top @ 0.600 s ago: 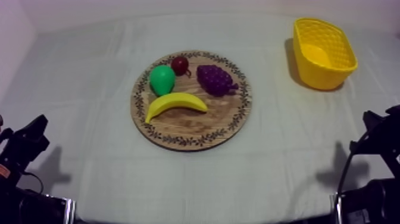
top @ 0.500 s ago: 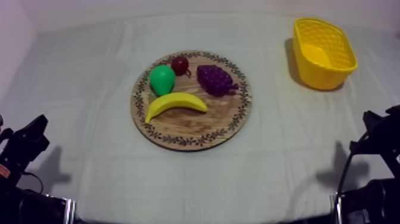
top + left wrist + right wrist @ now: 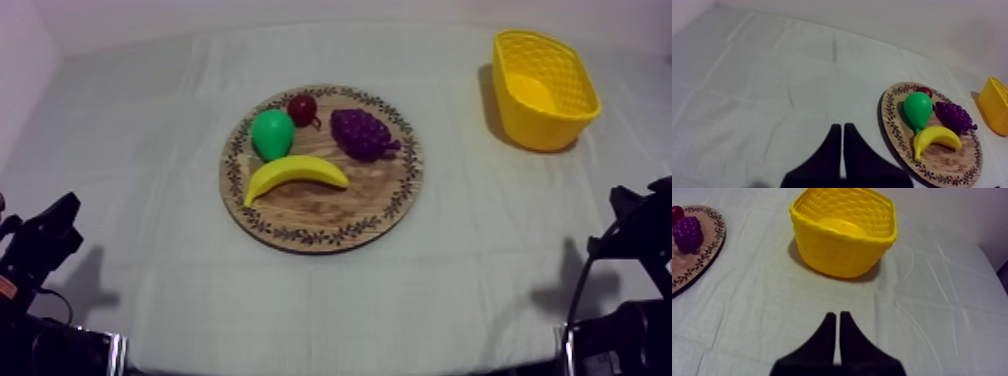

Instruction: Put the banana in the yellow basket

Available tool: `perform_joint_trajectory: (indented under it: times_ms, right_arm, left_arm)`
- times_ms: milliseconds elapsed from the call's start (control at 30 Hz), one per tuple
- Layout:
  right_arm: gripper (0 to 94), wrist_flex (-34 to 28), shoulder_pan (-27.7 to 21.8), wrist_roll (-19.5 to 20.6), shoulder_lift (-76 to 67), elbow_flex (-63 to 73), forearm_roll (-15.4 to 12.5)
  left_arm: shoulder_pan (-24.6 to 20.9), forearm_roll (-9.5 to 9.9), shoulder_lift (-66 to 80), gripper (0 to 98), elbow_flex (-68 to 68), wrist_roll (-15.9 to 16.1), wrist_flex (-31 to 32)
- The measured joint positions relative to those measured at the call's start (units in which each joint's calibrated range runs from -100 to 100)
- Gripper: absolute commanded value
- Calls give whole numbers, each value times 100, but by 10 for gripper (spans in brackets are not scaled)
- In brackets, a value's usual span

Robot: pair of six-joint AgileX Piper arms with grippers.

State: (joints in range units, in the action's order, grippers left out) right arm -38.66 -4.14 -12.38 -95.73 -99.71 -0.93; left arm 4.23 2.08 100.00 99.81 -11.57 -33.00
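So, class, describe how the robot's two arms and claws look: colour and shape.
The left arm and right arm are black, angular shapes. The left claw and right claw each have two black fingers, broad at the base, tapering to narrow tips.

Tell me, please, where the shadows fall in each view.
Top view: the yellow basket throws a shadow leftward on the cloth, and faint shadows lie beside the left arm and right arm. Left wrist view: a thin dark shadow edges the wooden board on its side away from the basket. Right wrist view: a dark shadow hugs the basket's near wall.
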Motion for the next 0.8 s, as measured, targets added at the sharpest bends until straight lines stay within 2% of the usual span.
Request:
perform_joint_trajectory:
  times_ms: [300, 467, 633, 800]
  right_arm:
    - [18, -6, 0, 8, 0, 7, 0]
    - [23, -338, 105, 233, 138, 185, -3]
    - [23, -351, 445, 536, 908, 901, 227]
    - [25, -559, 758, 514, 1928, 2053, 93]
  left_arm:
    - [0, 0, 0, 1, 0, 0, 0]
    - [0, 0, 0, 1, 0, 0, 0]
    - [0, 0, 0, 1, 0, 0, -6]
    - [0, 0, 0, 1, 0, 0, -6]
